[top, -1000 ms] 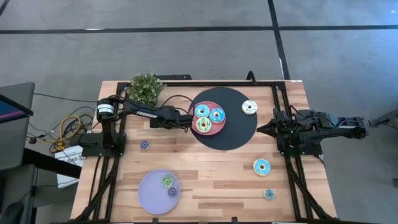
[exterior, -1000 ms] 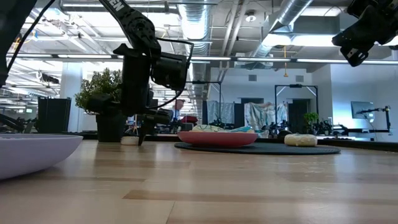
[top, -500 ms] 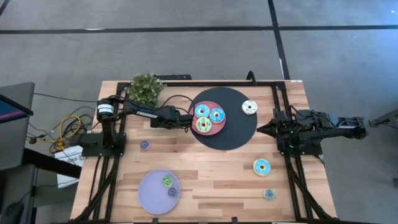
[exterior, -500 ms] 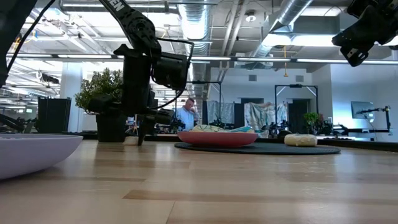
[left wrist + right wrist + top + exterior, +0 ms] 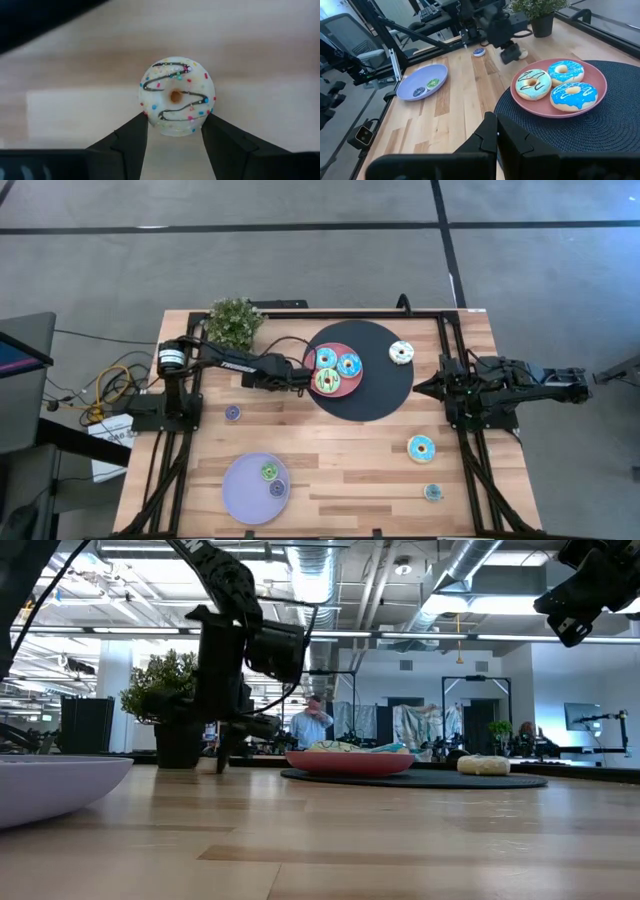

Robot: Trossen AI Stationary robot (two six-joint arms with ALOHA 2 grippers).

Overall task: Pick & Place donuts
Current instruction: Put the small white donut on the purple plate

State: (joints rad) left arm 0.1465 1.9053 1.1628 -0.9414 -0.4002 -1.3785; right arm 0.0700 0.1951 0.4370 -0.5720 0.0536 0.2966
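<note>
A coin-sized white donut with dark icing lines and sprinkles sits between the fingers of my left gripper, which is shut on it just left of the pink plate. In the high view the gripper hides this donut. Three bigger donuts lie on the pink plate. The lavender plate holds two small donuts. My right gripper is shut and waits raised at the table's right side. My left gripper pinches the small white donut by two opposite sides of its rim between its two fingers. The fingers come steeply from above, pointing down. The donut lies flat with its iced face up. I cannot tell whether it rests on the table or is lifted.
The pink plate lies on a black round mat, which also bears a white donut. A bigger donut and small ones lie on the wood. A potted plant stands at the far left.
</note>
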